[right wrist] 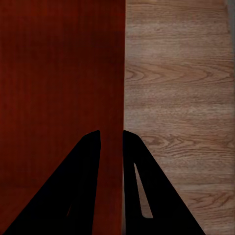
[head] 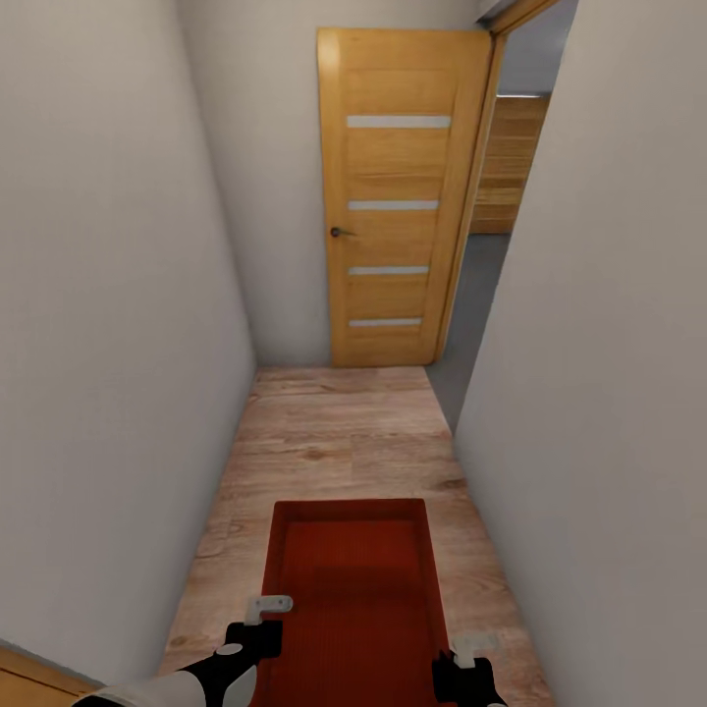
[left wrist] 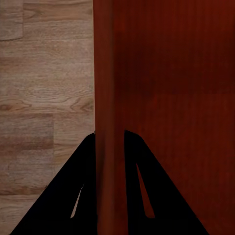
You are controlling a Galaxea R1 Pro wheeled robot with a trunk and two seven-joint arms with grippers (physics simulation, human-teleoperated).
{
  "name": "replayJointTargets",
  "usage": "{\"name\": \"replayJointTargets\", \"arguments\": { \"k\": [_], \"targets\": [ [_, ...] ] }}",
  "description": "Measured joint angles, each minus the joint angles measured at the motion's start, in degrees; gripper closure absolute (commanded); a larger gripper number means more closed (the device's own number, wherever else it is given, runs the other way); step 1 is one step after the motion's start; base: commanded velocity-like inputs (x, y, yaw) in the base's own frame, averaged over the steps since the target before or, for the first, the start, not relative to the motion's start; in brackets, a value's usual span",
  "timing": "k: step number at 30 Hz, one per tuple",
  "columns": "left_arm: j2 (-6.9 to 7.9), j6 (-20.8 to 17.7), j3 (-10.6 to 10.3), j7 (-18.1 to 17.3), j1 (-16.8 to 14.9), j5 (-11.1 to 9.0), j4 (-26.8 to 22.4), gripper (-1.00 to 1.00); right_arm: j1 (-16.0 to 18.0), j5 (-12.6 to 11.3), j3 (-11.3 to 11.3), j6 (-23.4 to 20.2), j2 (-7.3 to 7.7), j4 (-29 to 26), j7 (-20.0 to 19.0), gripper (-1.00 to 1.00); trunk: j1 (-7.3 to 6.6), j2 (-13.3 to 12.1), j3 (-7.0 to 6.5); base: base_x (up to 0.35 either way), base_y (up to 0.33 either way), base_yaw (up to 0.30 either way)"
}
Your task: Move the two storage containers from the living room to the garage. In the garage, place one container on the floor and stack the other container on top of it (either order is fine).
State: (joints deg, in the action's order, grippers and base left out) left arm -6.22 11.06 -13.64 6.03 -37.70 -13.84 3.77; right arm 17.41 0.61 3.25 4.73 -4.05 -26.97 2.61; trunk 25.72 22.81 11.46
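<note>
Head view: narrow corridor, white walls either side, light wood-plank floor. One orange-red rectangular open-topped plastic container carried low ahead of the robot, off the planks, long axis pointing down the corridor. Left gripper at its left wall, right gripper at its right wall. At the corridor's end, an orange-brown wooden door with four frosted slits, swung open; to its right, an opening onto a grey floor and a plank-panelled wall beyond.

Left wrist view: left gripper, dark fingers closed either side of the container's upright side wall, pinching it; planks beneath.

Right wrist view: right gripper, fingers likewise clamped across the opposite wall.

Risks, as judged: each hold is a thin pinch on a low wall, so a jolt or uneven arm motion could let it slip. The corridor is tight and the opening sits off to the right; turning could knock a container corner on the wall or door frame.
</note>
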Motion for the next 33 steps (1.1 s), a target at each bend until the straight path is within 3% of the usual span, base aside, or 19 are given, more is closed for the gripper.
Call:
{"name": "replayJointTargets", "arguments": {
  "k": [33],
  "targets": [
    [0.0,0.0,0.0,0.0,0.0,0.0,0.0,1.0,0.0,0.0,0.0,0.1,-0.01,0.0,0.0,1.0,0.0,0.0,0.0,0.33,0.0,0.0]
  ]
}}
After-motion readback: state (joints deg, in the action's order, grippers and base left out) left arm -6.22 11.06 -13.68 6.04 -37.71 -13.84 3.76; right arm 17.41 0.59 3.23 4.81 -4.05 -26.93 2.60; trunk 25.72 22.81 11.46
